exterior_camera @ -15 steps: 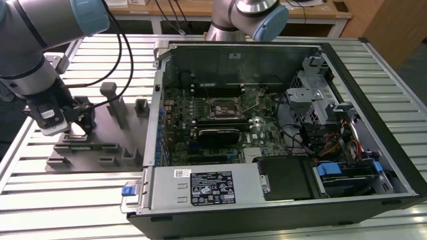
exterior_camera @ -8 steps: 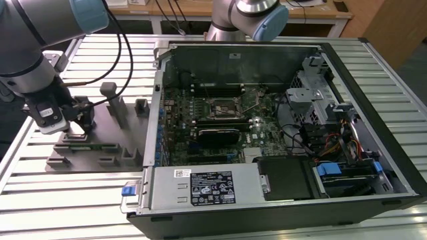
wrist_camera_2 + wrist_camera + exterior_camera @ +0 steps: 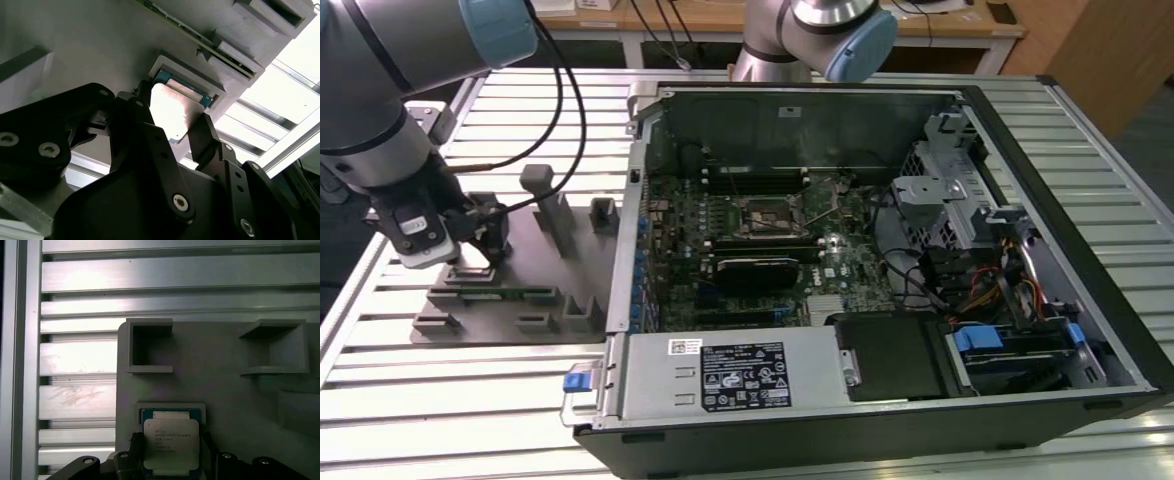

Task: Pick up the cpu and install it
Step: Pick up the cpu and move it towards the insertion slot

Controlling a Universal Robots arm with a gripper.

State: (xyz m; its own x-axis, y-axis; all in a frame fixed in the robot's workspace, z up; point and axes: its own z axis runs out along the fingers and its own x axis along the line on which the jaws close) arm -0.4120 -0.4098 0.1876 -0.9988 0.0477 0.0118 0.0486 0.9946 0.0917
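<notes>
Fingers (image 3: 202,137) of the gripper (image 3: 172,117) pinch the cpu (image 3: 171,442) between them by two opposite edges, seen in both wrist views. It lies directly under the tool, seated in a square recess of the grey holder tray (image 3: 225,400). Just beyond the fingertips stand two boxy tray pockets (image 3: 149,347); the open computer case (image 3: 854,250) sits well apart from the gripper

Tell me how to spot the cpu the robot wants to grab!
Find the open computer case; the grey holder tray lies at the exterior view's left of it. The gripper hangs over one square pocket there, and the cpu sits in it: flat, square, silvery-topped, unlike the tray's plain grey blocks.
</notes>
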